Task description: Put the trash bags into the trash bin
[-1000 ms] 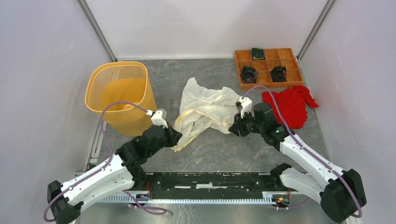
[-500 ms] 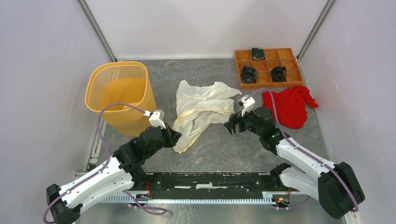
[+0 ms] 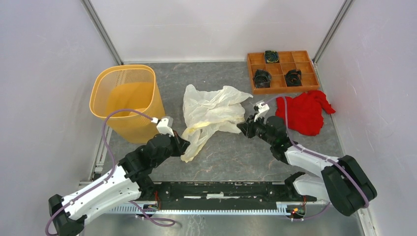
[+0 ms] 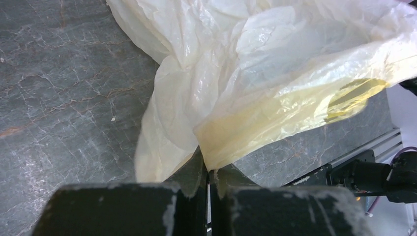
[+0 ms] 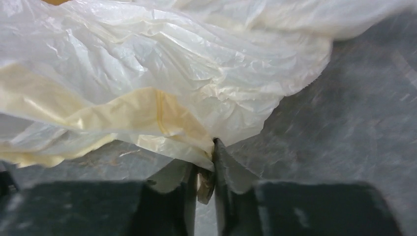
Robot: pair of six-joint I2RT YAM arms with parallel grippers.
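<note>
The large, thin, crinkly cream-white plastic trash bag (image 3: 211, 110) lies crumpled at centre frame in the top view, on the grey marbled counter (image 3: 231, 157), not yet binned. Now the left pincer (image 4: 207, 174) is clenched on its lower-left tail, and the right pincer (image 5: 205, 177) is nipped onto a fold at its right edge, with only a sliver of film between the jaws. The orange-yellow, lattice-walled plastic wastebasket (image 3: 127, 101) stands at upper left, apart from the bag. Danger from here, I'd say: that shallow right-hand pinch could slip, or the arms pulling apart could tear the film. Loose billows may catch the rim and hang outside, or tip the light wastebasket over. At the right, a crumpled red cloth (image 3: 305, 112) sits just beside the right arm, below the flat orange compartment tray (image 3: 282, 71). No readable writing or brand anywhere
</note>
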